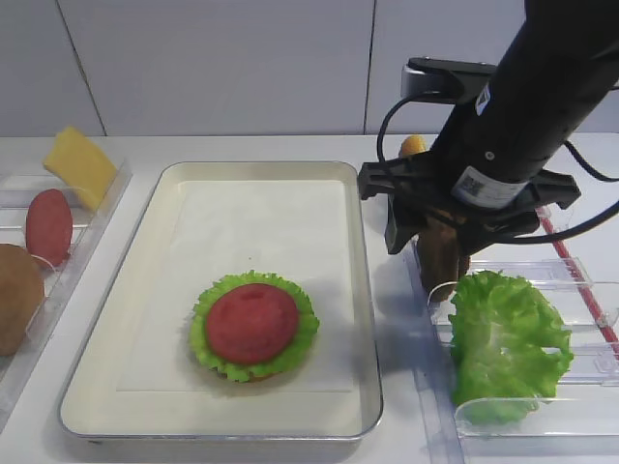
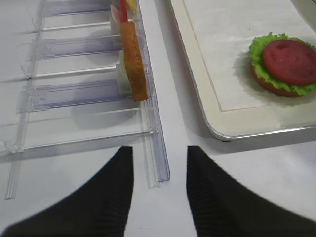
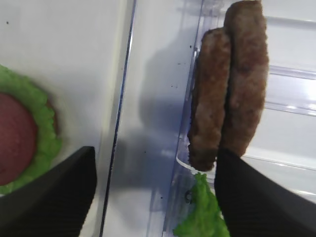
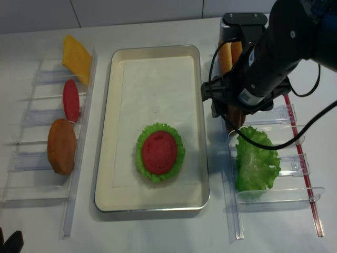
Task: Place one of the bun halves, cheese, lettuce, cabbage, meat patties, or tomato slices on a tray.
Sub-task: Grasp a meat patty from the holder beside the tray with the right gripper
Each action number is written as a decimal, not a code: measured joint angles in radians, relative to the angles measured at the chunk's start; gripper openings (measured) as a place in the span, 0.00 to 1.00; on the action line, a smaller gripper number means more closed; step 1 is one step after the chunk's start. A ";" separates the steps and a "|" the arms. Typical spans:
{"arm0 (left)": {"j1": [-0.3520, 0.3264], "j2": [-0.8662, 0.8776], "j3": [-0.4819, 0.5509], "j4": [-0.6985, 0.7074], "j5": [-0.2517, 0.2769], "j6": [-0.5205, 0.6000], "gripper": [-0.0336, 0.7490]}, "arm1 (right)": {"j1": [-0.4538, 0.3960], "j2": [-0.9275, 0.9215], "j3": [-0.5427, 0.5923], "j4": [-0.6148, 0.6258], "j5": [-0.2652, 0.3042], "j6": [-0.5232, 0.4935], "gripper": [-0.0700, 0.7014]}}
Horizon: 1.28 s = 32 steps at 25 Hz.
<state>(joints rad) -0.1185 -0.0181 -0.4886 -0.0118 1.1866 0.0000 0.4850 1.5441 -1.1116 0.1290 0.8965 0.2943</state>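
The right gripper (image 3: 153, 190) stood with jaws wide apart, holding nothing, at the lower edge of the wrist frame. The meat patties (image 3: 229, 84) stood on edge side by side in the clear rack (image 3: 291, 106), upper right. The left gripper (image 2: 159, 190) was likewise parted and empty. On the tray (image 1: 164, 188), centre frame, a tomato slice (image 1: 251, 322) lay on lettuce (image 1: 211, 350).

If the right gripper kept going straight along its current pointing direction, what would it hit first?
Most likely the meat patties: the open right gripper points down at the rack, its right finger almost at the pair's edge. Depth is unclear, so the left finger may meet bare table.
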 joint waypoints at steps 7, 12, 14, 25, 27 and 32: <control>0.000 0.000 0.000 0.000 0.000 0.000 0.38 | 0.000 0.026 0.000 0.001 0.002 0.000 0.78; 0.000 0.000 0.000 0.000 0.000 0.000 0.38 | 0.000 0.038 -0.006 0.005 -0.002 0.001 0.78; 0.000 0.000 0.000 0.000 0.000 0.000 0.38 | 0.000 0.043 -0.010 0.006 -0.004 0.003 0.78; 0.000 0.000 0.000 0.000 0.000 0.000 0.38 | 0.005 0.052 -0.010 0.027 -0.038 0.011 0.73; 0.000 0.000 0.000 0.000 0.000 0.000 0.38 | 0.005 0.052 -0.010 0.022 -0.038 0.011 0.71; 0.000 0.000 0.000 0.000 0.000 0.000 0.38 | 0.009 0.052 -0.010 -0.040 -0.043 0.053 0.67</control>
<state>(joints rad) -0.1185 -0.0181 -0.4886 -0.0118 1.1866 0.0000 0.4935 1.5962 -1.1214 0.0892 0.8539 0.3477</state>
